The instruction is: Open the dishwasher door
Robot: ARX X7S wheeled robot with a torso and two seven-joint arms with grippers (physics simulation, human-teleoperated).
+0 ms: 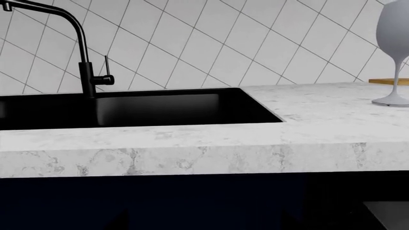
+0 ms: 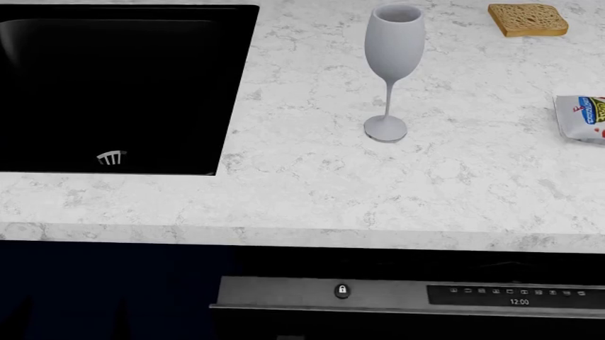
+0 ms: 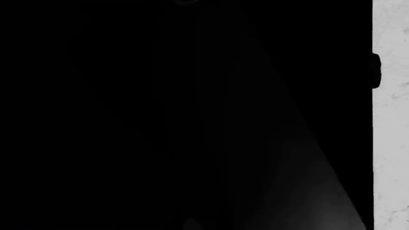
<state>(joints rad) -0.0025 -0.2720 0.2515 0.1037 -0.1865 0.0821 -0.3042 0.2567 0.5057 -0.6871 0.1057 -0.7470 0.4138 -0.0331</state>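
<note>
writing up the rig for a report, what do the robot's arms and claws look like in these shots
Dark claw tips show only faintly at the bottom of the head and left wrist views, so the arms' colour, shape, cables and markings cannot be told. The head view shows mostly the countertop, sink, wine glass, toast, snack packet and dishwasher door; the right wrist view is almost wholly dark.

You can read "12:00" on the dishwasher door's (image 2: 406,294) control strip, beside a padlock symbol (image 2: 341,290); the packet's (image 2: 584,117) print is illegible.

Left gripper's dark fingertips only faintly in view — pose and grip unreadable
</note>
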